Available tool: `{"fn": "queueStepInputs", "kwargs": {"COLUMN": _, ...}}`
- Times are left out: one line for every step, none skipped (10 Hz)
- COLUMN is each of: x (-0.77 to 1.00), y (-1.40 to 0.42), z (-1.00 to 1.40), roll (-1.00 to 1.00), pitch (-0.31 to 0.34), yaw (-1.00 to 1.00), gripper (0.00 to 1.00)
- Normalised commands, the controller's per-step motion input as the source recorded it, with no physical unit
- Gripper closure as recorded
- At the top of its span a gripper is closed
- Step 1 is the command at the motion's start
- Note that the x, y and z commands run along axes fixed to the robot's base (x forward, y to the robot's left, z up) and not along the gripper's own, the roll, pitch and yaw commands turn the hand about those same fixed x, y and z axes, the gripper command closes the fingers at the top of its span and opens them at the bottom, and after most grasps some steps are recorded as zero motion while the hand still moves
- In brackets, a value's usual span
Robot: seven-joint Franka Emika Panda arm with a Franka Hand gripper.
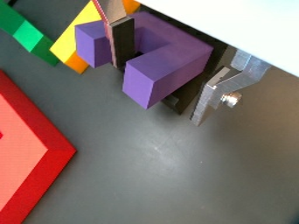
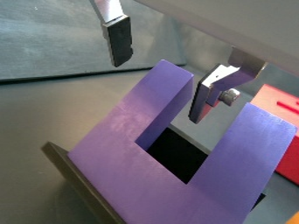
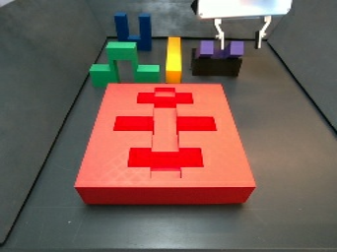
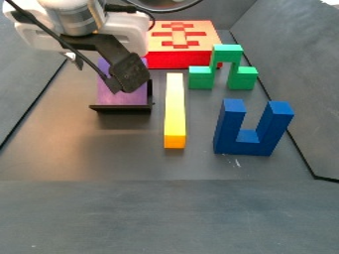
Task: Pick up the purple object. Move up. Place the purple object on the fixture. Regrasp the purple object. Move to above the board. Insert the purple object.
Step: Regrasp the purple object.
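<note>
The purple object (image 3: 222,49) is a U-shaped block resting on the black fixture (image 3: 218,69) at the back right, beyond the board (image 3: 118,157). My gripper (image 3: 238,43) is directly over it, open, its fingers hanging beside the prongs. In both wrist views the purple object (image 1: 163,66) (image 2: 152,140) fills the space under the gripper (image 1: 162,87) (image 2: 156,87). One silver finger (image 2: 216,92) hangs over the slot and the other pad (image 2: 117,42) stands clear of the prong. In a side view the gripper (image 4: 113,64) partly hides the purple object (image 4: 126,96) on the fixture (image 4: 122,109).
A yellow bar (image 3: 174,59) (image 4: 173,109) lies beside the fixture. A green arch block (image 3: 121,61) (image 4: 219,64) and a blue two-pronged block (image 3: 130,27) (image 4: 252,129) stand further off. The board's corner (image 1: 24,157) lies close to the fixture.
</note>
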Motion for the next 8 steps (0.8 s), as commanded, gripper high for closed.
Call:
{"fn": "queueStepInputs", "kwargs": {"x": -0.28, "y": 0.00, "z": 0.13, "roll": 0.55, "pitch": 0.077, "yaw": -0.08, "gripper": 0.00}}
{"fn": "queueStepInputs", "kwargs": {"x": -0.15, "y": -0.06, "z": 0.03, "roll": 0.43, "pitch": 0.120, "yaw": -0.05, "gripper": 0.00}}
{"fn": "queueStepInputs", "kwargs": {"x": 0.00, "y": -0.10, "z": 0.00, "roll": 0.48, "pitch": 0.069, "yaw": -0.03, "gripper": 0.00}}
{"fn": "queueStepInputs", "kwargs": {"x": 0.00, "y": 0.00, "z": 0.00, "roll": 0.62, "pitch": 0.020, "yaw": 0.00, "gripper": 0.00}}
{"fn": "queueStepInputs", "kwargs": {"x": 0.00, "y": 0.00, "z": 0.00, "roll": 0.73, "pitch": 0.026, "yaw": 0.00, "gripper": 0.00}}
{"fn": "queueStepInputs", "kwargs": {"x": 0.00, "y": 0.00, "z": 0.00, "roll": 0.80, "pitch": 0.069, "yaw": 0.00, "gripper": 0.00}}
{"fn": "queueStepInputs", "kwargs": {"x": 0.00, "y": 0.00, "z": 0.03, "roll": 0.84, "pitch": 0.131, "yaw": 0.00, "gripper": 0.00}}
{"fn": "queueStepInputs", "kwargs": {"x": 0.00, "y": 0.00, "z": 0.01, "roll": 0.83, "pitch": 0.126, "yaw": 0.00, "gripper": 0.00}}
